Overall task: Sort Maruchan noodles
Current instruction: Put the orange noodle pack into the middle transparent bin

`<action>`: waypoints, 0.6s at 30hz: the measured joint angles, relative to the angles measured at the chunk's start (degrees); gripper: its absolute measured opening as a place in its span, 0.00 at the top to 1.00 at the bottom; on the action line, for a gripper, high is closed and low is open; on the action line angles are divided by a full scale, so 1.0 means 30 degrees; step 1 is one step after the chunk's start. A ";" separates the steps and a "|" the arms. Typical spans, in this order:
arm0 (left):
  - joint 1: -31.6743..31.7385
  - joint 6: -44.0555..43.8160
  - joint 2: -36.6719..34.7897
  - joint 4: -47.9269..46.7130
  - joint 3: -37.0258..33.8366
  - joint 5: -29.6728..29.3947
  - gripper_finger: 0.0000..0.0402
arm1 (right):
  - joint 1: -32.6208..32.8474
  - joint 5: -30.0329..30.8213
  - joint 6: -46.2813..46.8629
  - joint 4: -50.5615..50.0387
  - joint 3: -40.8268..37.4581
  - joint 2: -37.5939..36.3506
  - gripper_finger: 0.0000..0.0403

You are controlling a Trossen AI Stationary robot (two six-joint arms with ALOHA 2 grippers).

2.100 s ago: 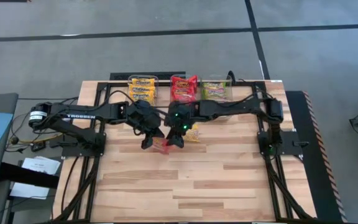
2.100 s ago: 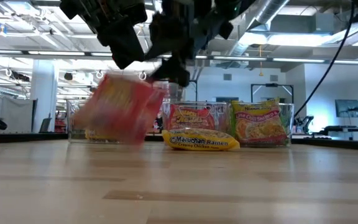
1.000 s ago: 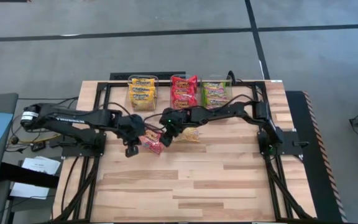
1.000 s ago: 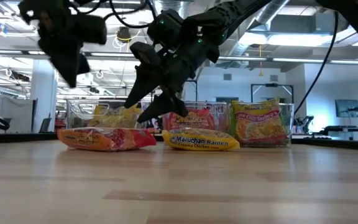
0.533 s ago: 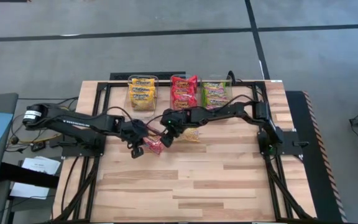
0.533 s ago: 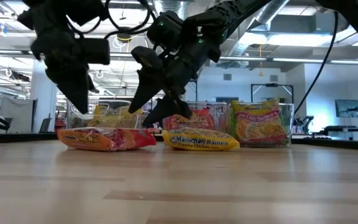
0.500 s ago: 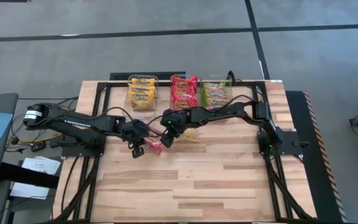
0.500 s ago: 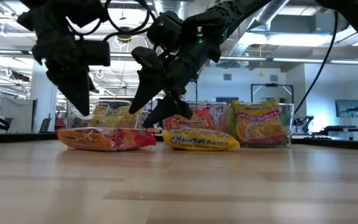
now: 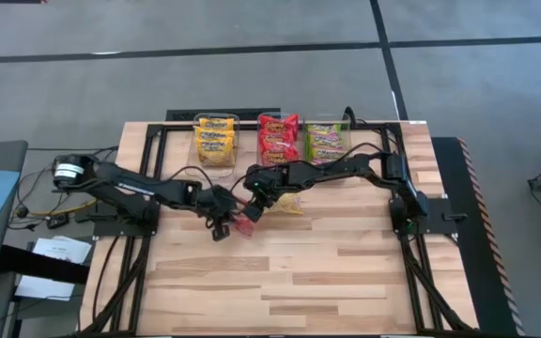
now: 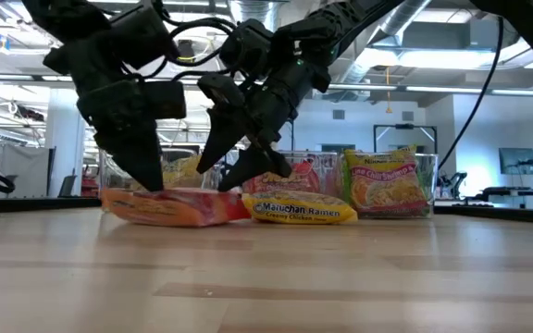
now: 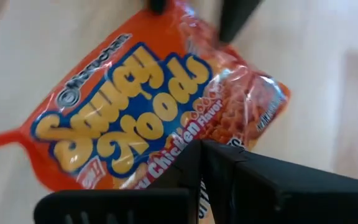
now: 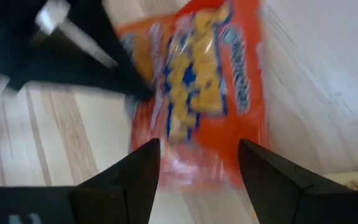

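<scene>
1. Your left end effector (image 10: pixel 146 180) is clenched shut, its tips pressing on the red crinkly plastic noodle packet (image 10: pixel 176 205) lying flat on the wooden worktop (image 9: pixel 299 272).
2. Your right end effector (image 10: pixel 239 166) hangs just above the same packet, fingers spread wide and grasping nothing.
3. A yellow noodle packet (image 10: pixel 301 209) lies just beside the red one.
4. Behind them, three clear plastic bins (image 9: pixel 272 141) hold yellow, red and green packets.

Even, bright overhead light falls on the wooden table (image 9: pixel 346 272), with only soft, short shadows. At table height, ceiling lamps (image 10: pixel 109 79) glare behind dark, silhouetted arms. The right wrist close-up is blurred — the orange packet (image 12: pixel 210 93) smears, its lettering soft.
</scene>
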 joint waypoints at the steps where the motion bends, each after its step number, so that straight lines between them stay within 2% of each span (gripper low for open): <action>1: -0.0121 -0.0122 0.0227 0.0390 0.0000 0.0259 1.00 | -0.0036 -0.0004 0.0049 -0.0067 0.0000 0.0000 0.41; 7: -0.0893 -0.0604 0.1288 0.1887 0.0029 0.1496 1.00 | -0.0147 -0.0012 0.0057 -0.0506 0.0000 0.0000 0.41; 18: -0.1791 -0.1069 0.1309 0.2225 -0.0004 0.1066 1.00 | 0.0588 -0.0977 -0.1703 -0.1330 0.0000 -0.0007 0.41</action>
